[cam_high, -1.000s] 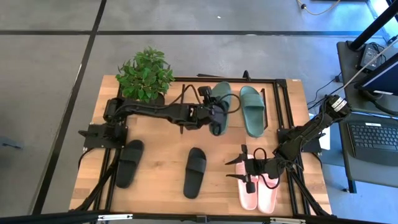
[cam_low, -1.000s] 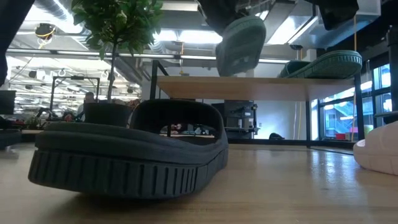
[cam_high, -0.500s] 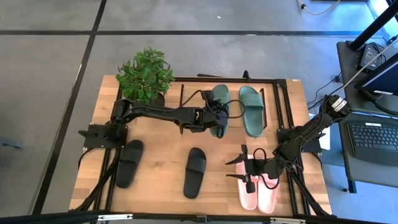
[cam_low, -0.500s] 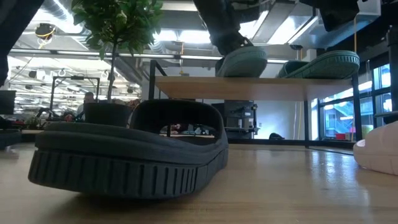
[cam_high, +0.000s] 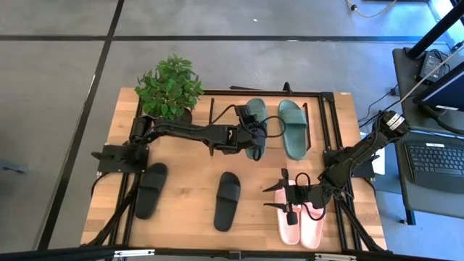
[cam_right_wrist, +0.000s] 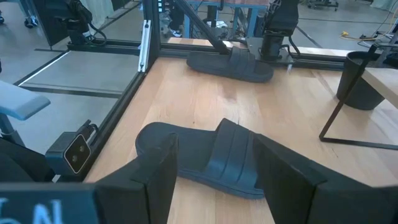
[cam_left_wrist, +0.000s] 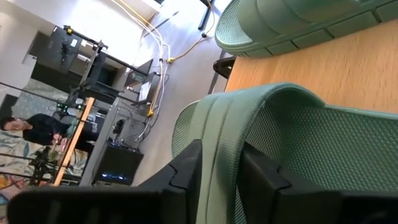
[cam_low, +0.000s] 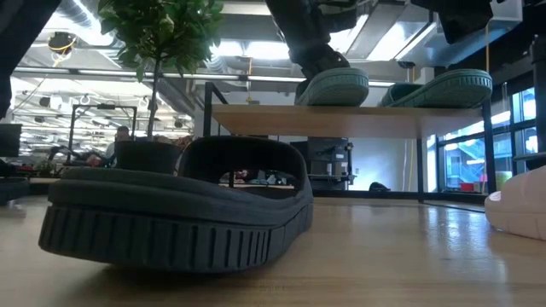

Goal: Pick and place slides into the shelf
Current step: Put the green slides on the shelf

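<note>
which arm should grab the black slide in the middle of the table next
Right, probably. The right gripper is open and empty, hovering near the pale pink pair, close to the middle black slide. The left gripper is letting go of the dark green slide on the shelf.

Grey floor (cam_high: 58, 109) (dark seams), bright ceiling lights (cam_low: 247, 51)

In the high view, part of the dark green slide (cam_high: 255, 123) on the shelf (cam_high: 217, 116) is covered by the left gripper (cam_high: 254, 139). In the low view, the pale pink slide (cam_low: 520, 211) is cut off by the picture's edge, and the plant pot's bottom is hidden behind the near black slide (cam_low: 175, 209). In the left wrist view, the second green slide (cam_left_wrist: 298, 22) is cropped.
</note>
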